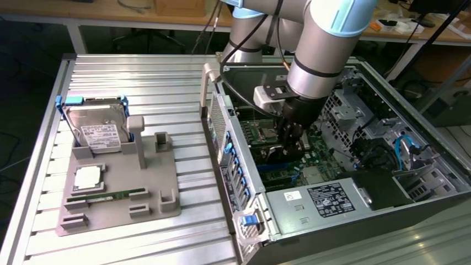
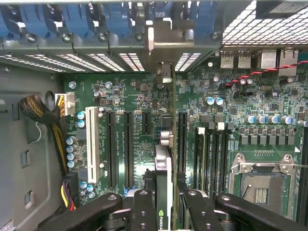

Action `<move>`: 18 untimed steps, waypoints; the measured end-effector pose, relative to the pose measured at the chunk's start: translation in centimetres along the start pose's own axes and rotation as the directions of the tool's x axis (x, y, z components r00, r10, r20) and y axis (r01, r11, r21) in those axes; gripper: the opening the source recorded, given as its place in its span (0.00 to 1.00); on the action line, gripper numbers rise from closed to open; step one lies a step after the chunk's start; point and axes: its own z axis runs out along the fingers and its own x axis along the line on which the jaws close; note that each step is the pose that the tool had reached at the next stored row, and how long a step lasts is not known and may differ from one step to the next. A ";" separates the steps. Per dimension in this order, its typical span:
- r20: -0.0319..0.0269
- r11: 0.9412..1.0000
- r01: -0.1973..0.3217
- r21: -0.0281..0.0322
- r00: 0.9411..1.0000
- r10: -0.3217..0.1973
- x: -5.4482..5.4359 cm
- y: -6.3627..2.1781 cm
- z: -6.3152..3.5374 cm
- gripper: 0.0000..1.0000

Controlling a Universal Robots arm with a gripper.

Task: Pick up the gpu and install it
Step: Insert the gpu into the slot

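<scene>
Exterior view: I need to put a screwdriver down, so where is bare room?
The ribbed aluminium table is bare behind the hard drive and between the grey fixture tray and the computer case. Inside the case it is crowded around the gripper.

Looks to me like robotics lab or electronics workshop. I see ribbed aluminium worktable (image 1: 132,72), open computer case (image 1: 412,215) lying on it, grey parts fixture (image 1: 147,212) with silver hard drive (image 1: 99,130). Wooden benches (image 1: 110,14) behind, cables and clutter on top. Bare motherboard (image 2: 139,115) under wrist camera.
</scene>
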 end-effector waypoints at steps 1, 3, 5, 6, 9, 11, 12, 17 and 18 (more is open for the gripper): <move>0.000 1.000 0.000 0.000 1.000 0.000 0.0 0.00 0.00 0.27; 0.000 1.000 0.000 0.000 1.000 0.000 0.0 0.00 -0.01 0.27; 0.000 1.000 0.000 -0.001 1.000 0.000 0.0 0.00 0.00 0.27; 0.000 1.000 0.000 -0.001 1.000 0.000 0.0 0.01 0.01 0.27; -0.001 1.000 0.000 -0.001 1.000 0.000 0.0 0.02 0.14 0.27; -0.001 1.000 0.000 -0.001 1.000 0.000 0.0 0.03 0.16 0.27; -0.001 1.000 0.000 -0.001 1.000 0.000 0.0 0.03 0.17 0.27; -0.001 1.000 0.000 -0.001 1.000 0.000 0.0 0.04 0.37 0.27; -0.001 1.000 0.000 -0.001 1.000 0.000 0.0 0.04 0.38 0.27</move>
